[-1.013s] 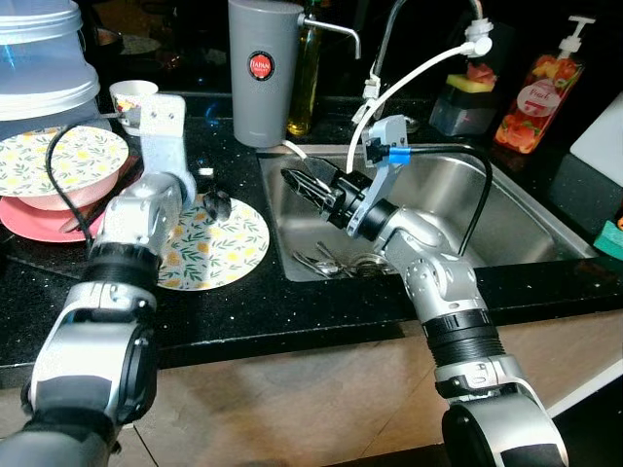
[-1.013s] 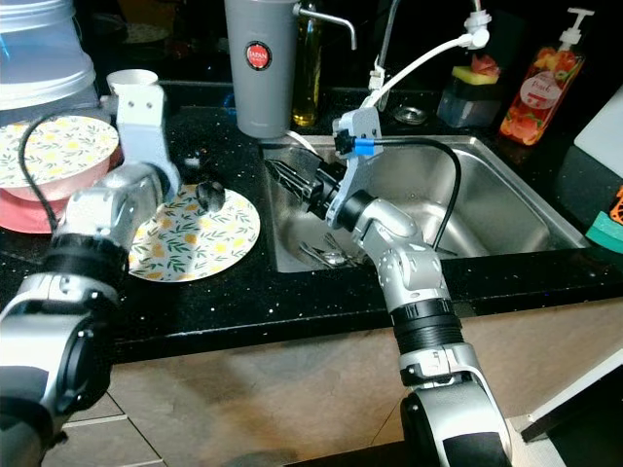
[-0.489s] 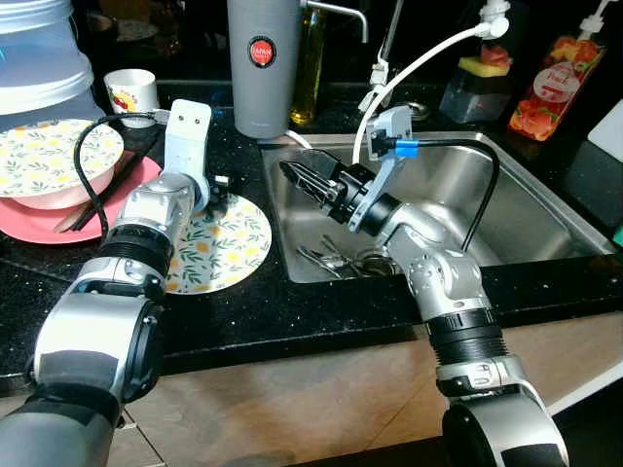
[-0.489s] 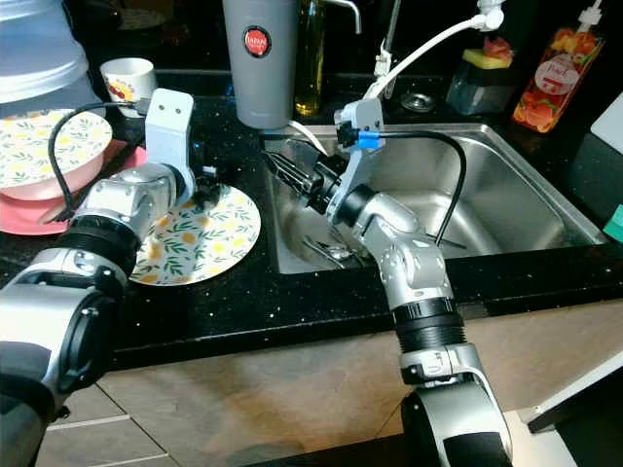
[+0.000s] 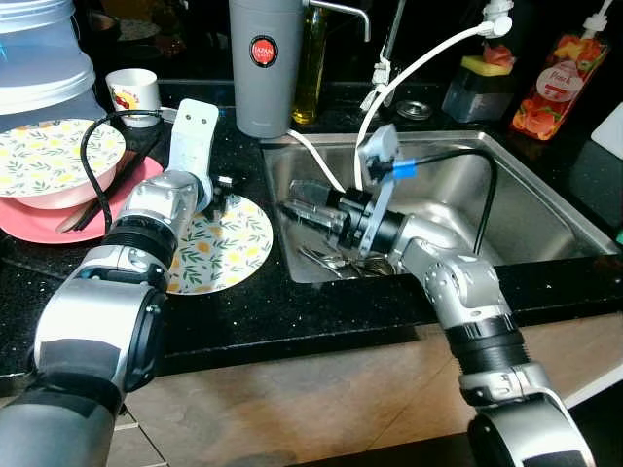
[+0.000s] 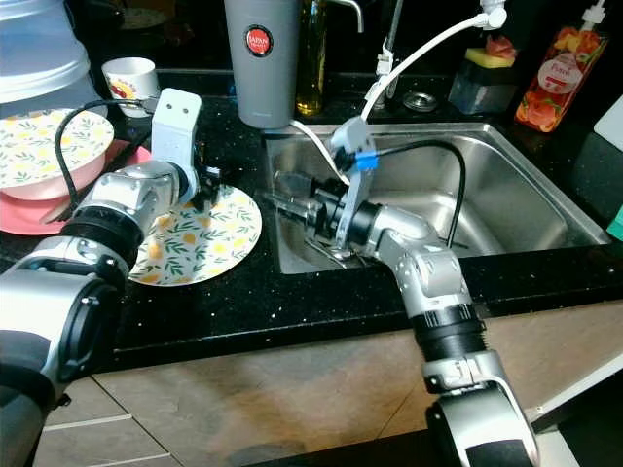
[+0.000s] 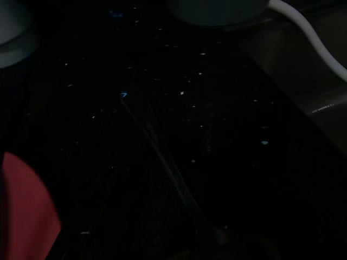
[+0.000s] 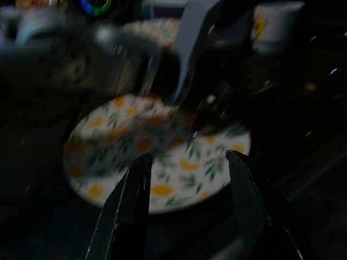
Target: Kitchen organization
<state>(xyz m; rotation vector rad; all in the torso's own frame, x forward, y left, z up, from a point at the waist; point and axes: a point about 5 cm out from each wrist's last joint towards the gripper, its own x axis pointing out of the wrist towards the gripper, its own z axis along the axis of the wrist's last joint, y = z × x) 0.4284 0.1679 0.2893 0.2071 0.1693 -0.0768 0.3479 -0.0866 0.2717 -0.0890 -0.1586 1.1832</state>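
Near edge: black speckled counter [image 5: 321,316], steel sink [image 5: 531,209] sunk into it. Flat on the counter just left of the sink lies the floral plate [image 5: 234,255], leaf-and-lemon print, close to the sink's rim. Right gripper [image 5: 304,206] hangs over the sink's left end, above loose cutlery [image 5: 326,261] on the basin floor, fingers pointing toward the plate; the right wrist view shows the fingers [image 8: 130,208] spread wide, holding nothing, the plate framed between them. Left gripper [image 5: 220,193] sits over the plate's far edge; its fingers are too dark and hidden to tell whether they are apart or closed. Left wrist view is nearly black: counter speckle, a red edge, a white hose. Further back left, a second floral plate [image 5: 44,156] rests on a pink bowl on a pink plate [image 5: 39,216], with a small cup [image 5: 132,88] and a clear container [image 5: 39,49] behind. Behind the sink: grey dispenser [image 5: 265,63], tap, soap bottle [image 5: 545,88]. Judgement: the plate looks ceramic or melamine, stiff, moderately light, glazed and slippery, chip-prone against steel. Lying flat, it offers only the rim; best hold is a pinch across the edge nearest the sink, one finger slid under, or first drawn over the counter lip.
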